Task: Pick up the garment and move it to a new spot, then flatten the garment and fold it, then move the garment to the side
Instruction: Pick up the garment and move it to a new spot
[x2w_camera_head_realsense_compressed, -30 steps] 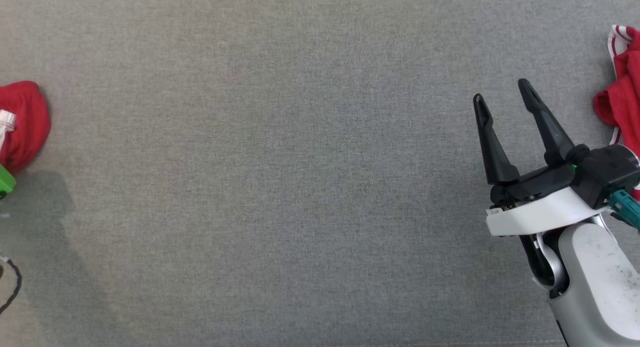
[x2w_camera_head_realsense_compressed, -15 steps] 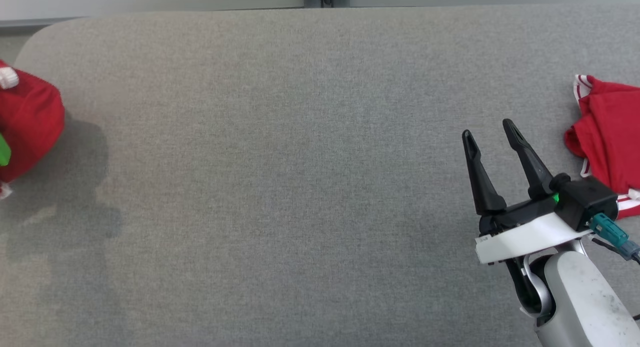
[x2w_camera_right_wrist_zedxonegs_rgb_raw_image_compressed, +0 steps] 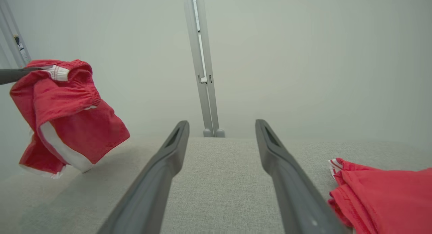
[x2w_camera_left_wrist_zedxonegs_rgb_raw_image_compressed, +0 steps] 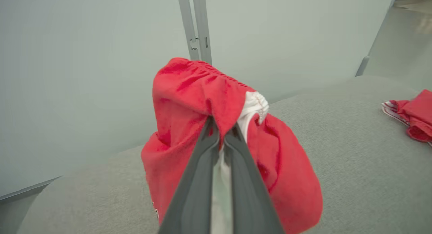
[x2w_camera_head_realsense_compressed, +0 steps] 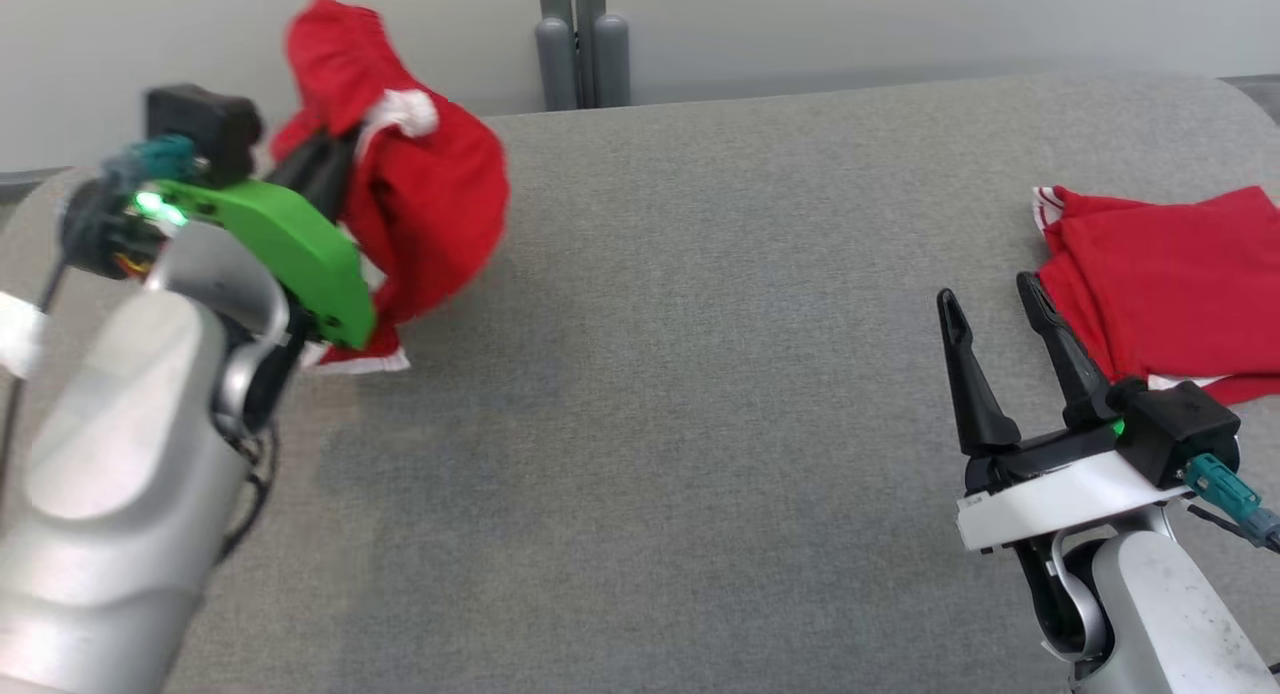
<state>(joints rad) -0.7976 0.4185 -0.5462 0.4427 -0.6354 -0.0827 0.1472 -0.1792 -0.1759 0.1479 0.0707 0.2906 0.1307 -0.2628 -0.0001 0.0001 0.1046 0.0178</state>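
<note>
While the left gripper [x2w_camera_left_wrist_zedxonegs_rgb_raw_image_compressed: 221, 126] is clamping its jaws on the red garment [x2w_camera_head_realsense_compressed: 430, 214], the cloth is dangling from them above the grey surface [x2w_camera_head_realsense_compressed: 700, 374]. The right gripper [x2w_camera_head_realsense_compressed: 988, 292] is holding its jaws wide apart, empty.

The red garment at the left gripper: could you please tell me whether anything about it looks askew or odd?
Nothing damaged. The red garment with white trim hangs in a crumpled bunch from the shut left gripper, pinched near its elastic waistband, over the grey fabric surface.
</note>
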